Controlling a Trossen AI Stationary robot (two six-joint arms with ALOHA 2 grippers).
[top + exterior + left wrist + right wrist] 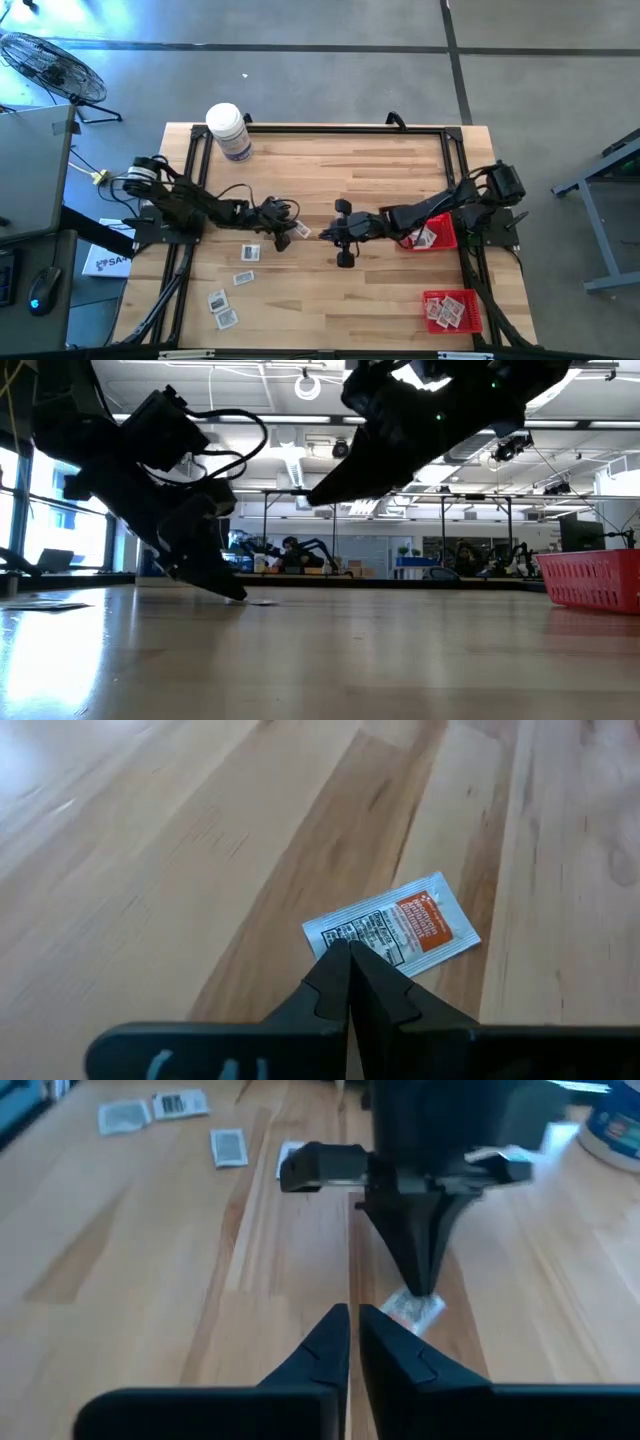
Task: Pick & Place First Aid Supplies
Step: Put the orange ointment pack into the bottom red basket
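While flat on wood, packet [392, 927] at left pincer [349, 952] tips, pressed on

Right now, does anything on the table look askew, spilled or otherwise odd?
Nothing stands out. The left gripper, shut, presses on one packet; other packets lie scattered flat, and the white bottle stands upright.

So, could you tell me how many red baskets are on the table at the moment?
2. One red basket sits midway along the right edge of the table; the other is near the right corner at the bottom of the high view. None seems hidden.
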